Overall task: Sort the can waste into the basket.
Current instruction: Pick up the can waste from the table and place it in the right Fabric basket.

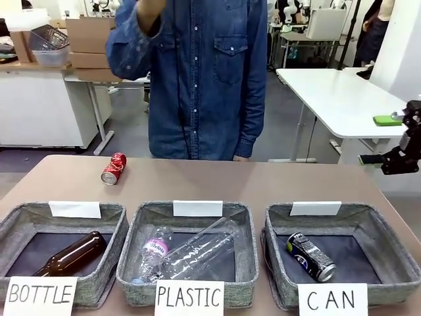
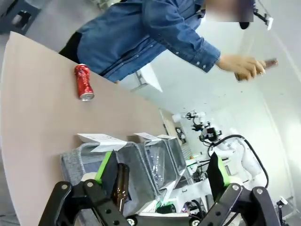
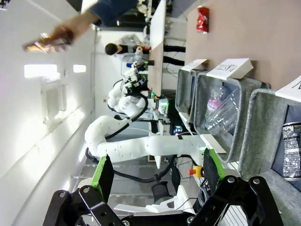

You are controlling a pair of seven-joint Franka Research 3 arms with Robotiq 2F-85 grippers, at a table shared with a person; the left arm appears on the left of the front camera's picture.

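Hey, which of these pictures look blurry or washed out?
Front view: sharp and evenly lit, red can crisp, signs readable. Left wrist view: the person's raised hand smeared by motion. Right wrist view: that hand blurred too, white wall overexposed.

Lying on its side on the bare brown tabletop [image 1: 263,181], toward the left and well apart from the basket: a small red metal drink can with white print [image 1: 113,168]. Resting on its side, slantwise, on the dark floor of the grey fabric rectangular basket [image 1: 355,220] signed CAN: a small black metal drink can with blue and white print [image 1: 310,257].
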